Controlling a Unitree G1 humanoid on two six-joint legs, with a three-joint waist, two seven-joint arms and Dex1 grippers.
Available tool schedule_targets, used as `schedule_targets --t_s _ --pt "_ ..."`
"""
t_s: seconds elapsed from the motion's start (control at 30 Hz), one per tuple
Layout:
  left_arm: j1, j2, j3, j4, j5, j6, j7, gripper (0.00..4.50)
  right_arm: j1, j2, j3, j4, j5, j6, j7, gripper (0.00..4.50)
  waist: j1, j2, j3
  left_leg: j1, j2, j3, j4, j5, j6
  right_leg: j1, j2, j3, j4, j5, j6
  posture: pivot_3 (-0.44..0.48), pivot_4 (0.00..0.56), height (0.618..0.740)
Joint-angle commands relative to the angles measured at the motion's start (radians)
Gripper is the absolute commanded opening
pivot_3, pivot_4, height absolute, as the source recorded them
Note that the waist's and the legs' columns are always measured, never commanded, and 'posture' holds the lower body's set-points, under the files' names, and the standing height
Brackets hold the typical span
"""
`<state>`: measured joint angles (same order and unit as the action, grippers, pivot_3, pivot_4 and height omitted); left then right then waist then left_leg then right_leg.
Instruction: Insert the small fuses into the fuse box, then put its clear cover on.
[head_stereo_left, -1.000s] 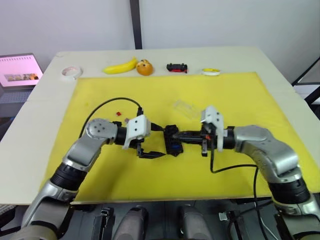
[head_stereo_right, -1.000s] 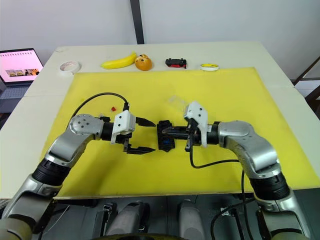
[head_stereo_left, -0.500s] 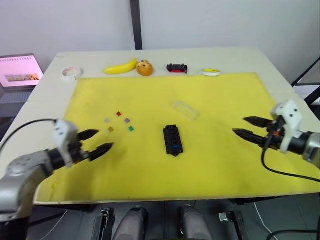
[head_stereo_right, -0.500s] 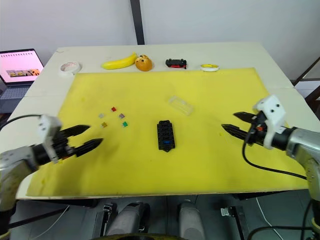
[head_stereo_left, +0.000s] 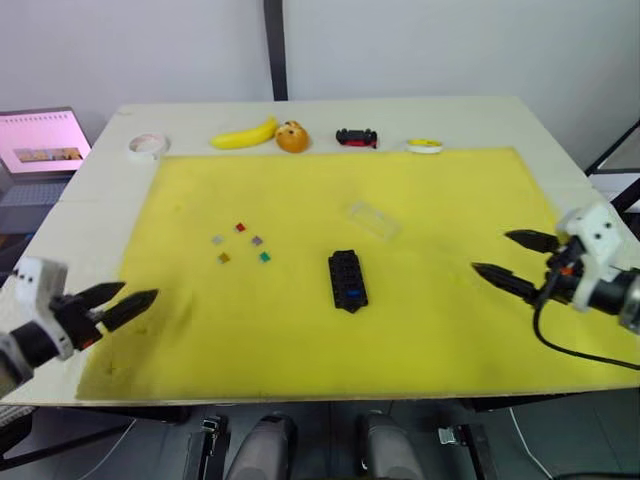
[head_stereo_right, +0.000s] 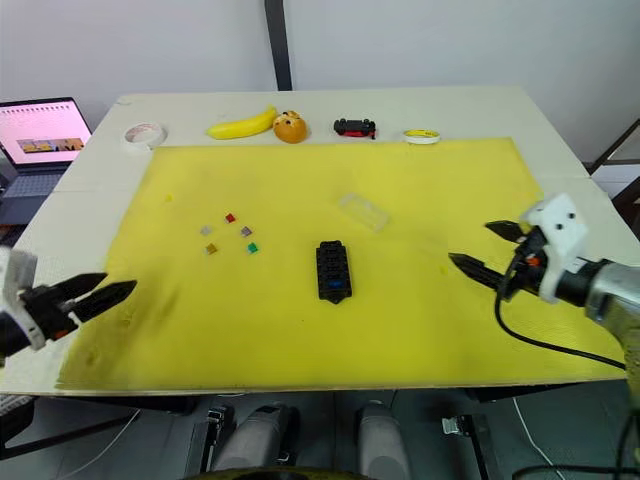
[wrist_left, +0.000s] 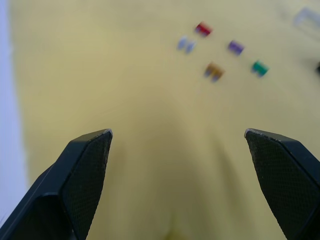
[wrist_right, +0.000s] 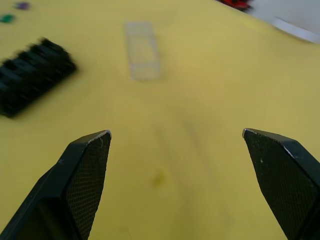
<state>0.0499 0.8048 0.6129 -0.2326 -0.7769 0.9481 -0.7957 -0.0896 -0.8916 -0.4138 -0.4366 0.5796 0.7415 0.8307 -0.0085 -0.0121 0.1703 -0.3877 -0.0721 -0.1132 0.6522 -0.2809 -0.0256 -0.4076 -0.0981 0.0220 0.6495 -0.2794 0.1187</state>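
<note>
A pale table carries a yellow mat (head_stereo_left: 420, 330), with a banana (head_stereo_left: 243, 134), an orange (head_stereo_left: 292, 137), a toy car (head_stereo_left: 356, 136) and two tape rolls along the far edge, and a laptop (head_stereo_left: 42, 152) off to the left.

From the left eye, the box (head_stereo_left: 347, 280) lies mid-mat with one blue fuse already seated. Five loose fuses (head_stereo_left: 240, 244) are scattered to its left, and the cover (head_stereo_left: 371, 219) lies just behind it to the right, untouched. A second ago both grippers were crowded over the box; since then the arms have swung wide. The left gripper (head_stereo_left: 125, 299) now hangs at the mat's near left edge and the right gripper (head_stereo_left: 505, 258) at the far right side, both spread and empty. I take it one insertion is done and the next fuse is due.

The right eye shows the same layout, the left gripper further out than half a second ago.

The left wrist looks between its parted fingers (wrist_left: 85, 165) towards the red, grey, purple, brown and green fuses, well apart from them.

The right wrist, fingers (wrist_right: 82, 170) wide, faces the box and cover.
</note>
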Motion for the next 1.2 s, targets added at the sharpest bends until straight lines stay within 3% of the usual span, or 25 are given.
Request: schedule_targets --t_s 0.03,0.23,0.5,0.7,0.93,1.2 --pt "-0.098 0.020 -0.076 0.052 -0.064 0.128 0.016 4.50 -0.086 0.008 0.101 -0.113 0.063 0.020 0.002 4.48 -0.003 0.000 0.000 0.000 0.000 0.000 -0.001 0.000 0.000 -0.001 0.000 0.000 0.000 0.000 0.000 0.000 0.150 0.740" --pt "-0.331 -0.003 -0.134 0.216 -0.143 0.359 0.091 4.50 -0.273 0.042 0.298 -0.116 0.089 0.020 0.042 4.48 -0.005 0.000 0.000 0.000 0.000 0.000 -0.001 0.000 0.000 -0.002 0.001 0.000 0.000 0.000 0.000 0.000 0.150 0.740" --pt "-0.515 -0.105 -0.036 0.469 -0.167 0.605 0.230 4.50 -0.384 0.153 0.466 -0.104 0.041 0.002 0.009 4.48 -0.004 -0.001 0.000 -0.002 0.000 0.000 0.000 0.002 -0.003 -0.004 0.001 0.000 0.002 0.000 0.000 0.000 0.150 0.740" --pt "-0.589 -0.168 0.054 0.572 -0.157 0.659 0.302 4.50 -0.391 0.203 0.530 -0.096 -0.008 -0.016 -0.016 4.48 -0.002 -0.002 -0.001 -0.002 -0.001 0.000 0.001 0.003 -0.005 -0.005 0.001 0.000 0.004 0.000 0.000 0.000 0.150 0.740" --pt "-0.567 -0.206 0.039 0.562 -0.225 0.666 0.342 4.50 -0.395 0.254 0.566 -0.094 -0.037 -0.013 -0.044 4.48 -0.001 -0.002 -0.001 -0.002 -0.001 0.000 0.001 0.004 -0.008 -0.005 0.000 0.000 0.004 0.000 0.000 0.000 0.150 0.740" --pt "-0.623 -0.268 0.081 0.588 -0.174 0.622 0.400 4.50 -0.403 0.285 0.578 -0.073 -0.063 -0.015 -0.060 4.48 0.004 -0.002 -0.001 -0.002 -0.002 -0.001 0.001 0.005 -0.008 -0.005 0.000 0.000 0.004 0.000 0.000 0.000 0.150 0.740"
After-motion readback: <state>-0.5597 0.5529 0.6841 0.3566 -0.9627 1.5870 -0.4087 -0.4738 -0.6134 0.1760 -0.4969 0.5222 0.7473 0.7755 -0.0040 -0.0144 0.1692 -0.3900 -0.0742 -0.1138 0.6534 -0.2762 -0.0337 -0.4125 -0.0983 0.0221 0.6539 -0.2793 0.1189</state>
